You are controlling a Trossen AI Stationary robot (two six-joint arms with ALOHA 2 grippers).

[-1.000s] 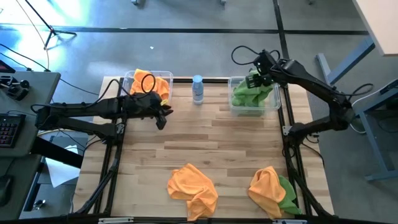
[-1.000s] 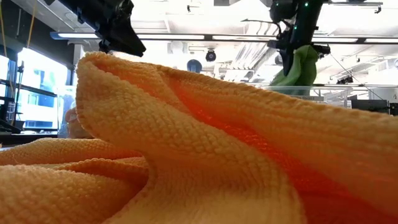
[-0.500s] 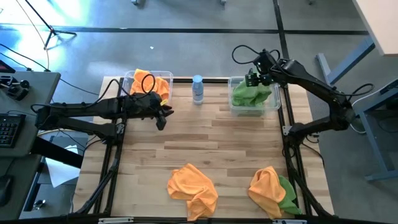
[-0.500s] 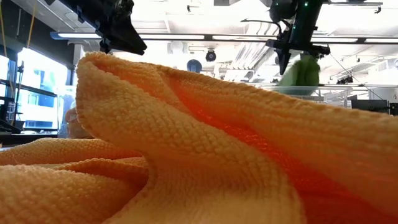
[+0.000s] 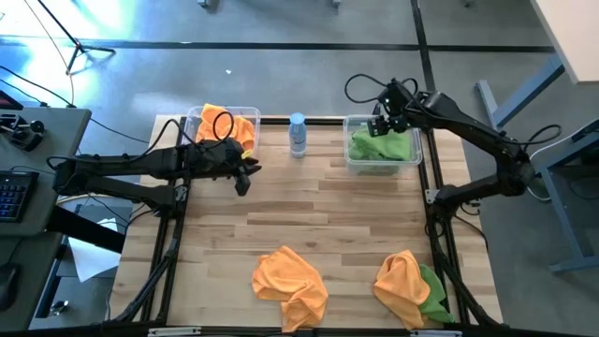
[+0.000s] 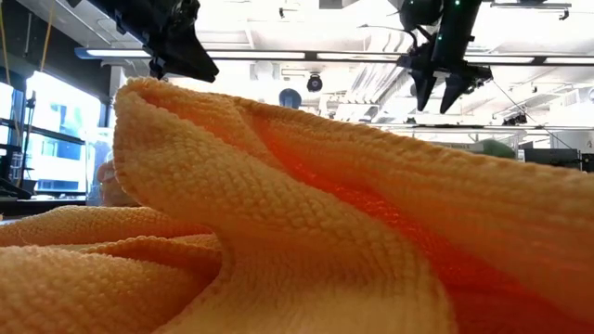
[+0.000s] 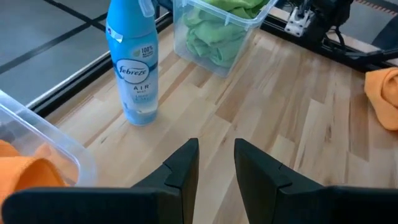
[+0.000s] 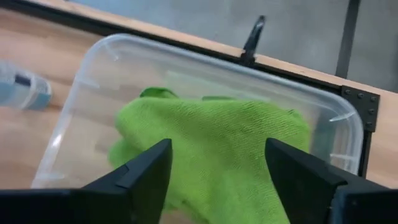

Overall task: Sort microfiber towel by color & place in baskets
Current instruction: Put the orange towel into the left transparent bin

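Two fingers of the right pincer (image 5: 378, 124) stand wide apart and empty above the green towel (image 5: 384, 145) lying in the right basket (image 5: 412, 161), where a low withdrawal might snag and drag it out.

You have two clear plastic baskets along the table's far edge. The left basket (image 5: 194, 119) holds crumpled orange towels (image 5: 227, 123); the right basket (image 5: 415, 150) holds bright green towels (image 5: 386, 145), heaped loosely and filling most of its floor. Near the front edge an orange towel (image 5: 290, 278) lies bunched in soft folds. To its right, well apart, another orange towel (image 5: 401, 284) sits rumpled on top of a green towel (image 5: 433, 290), which peeks out along its right side.
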